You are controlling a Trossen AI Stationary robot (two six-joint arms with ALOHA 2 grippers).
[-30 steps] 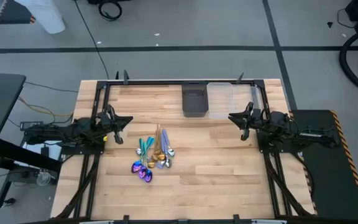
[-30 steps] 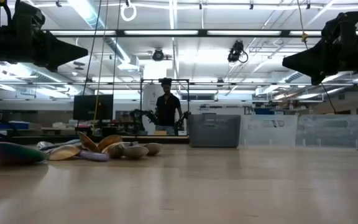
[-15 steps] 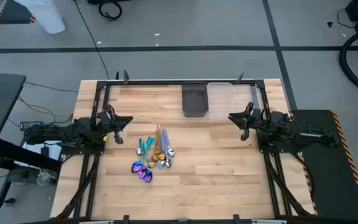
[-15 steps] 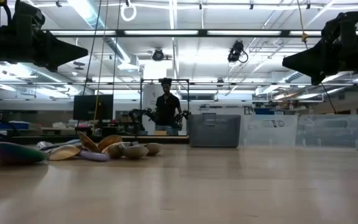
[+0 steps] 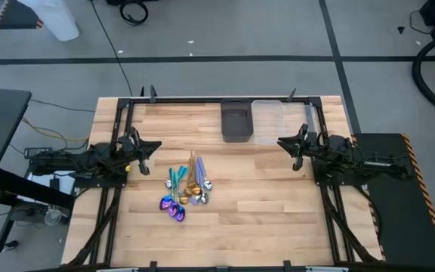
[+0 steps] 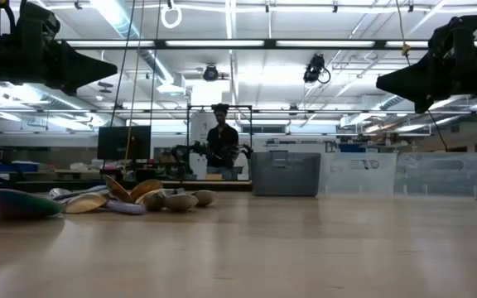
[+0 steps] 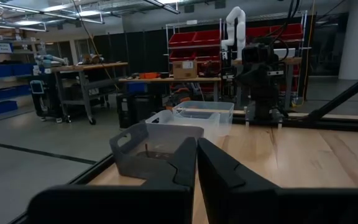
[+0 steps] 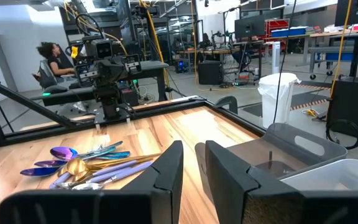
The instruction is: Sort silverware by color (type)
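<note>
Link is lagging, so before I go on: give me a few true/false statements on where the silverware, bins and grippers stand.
1. The silverware lies in one mixed pile on the table. True.
2. The dark bin holds gold spoons. False: no silverware shows in it.
3. The left gripper is shut and holds nothing. True.
4. The right gripper grips a teal spoon. False: it is empty, raised off the table.
5. The clear bin sits beside the dark bin. True.

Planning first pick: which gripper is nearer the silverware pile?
Left. The left gripper sits just beside the silverware pile; the right gripper waits across the table.
</note>
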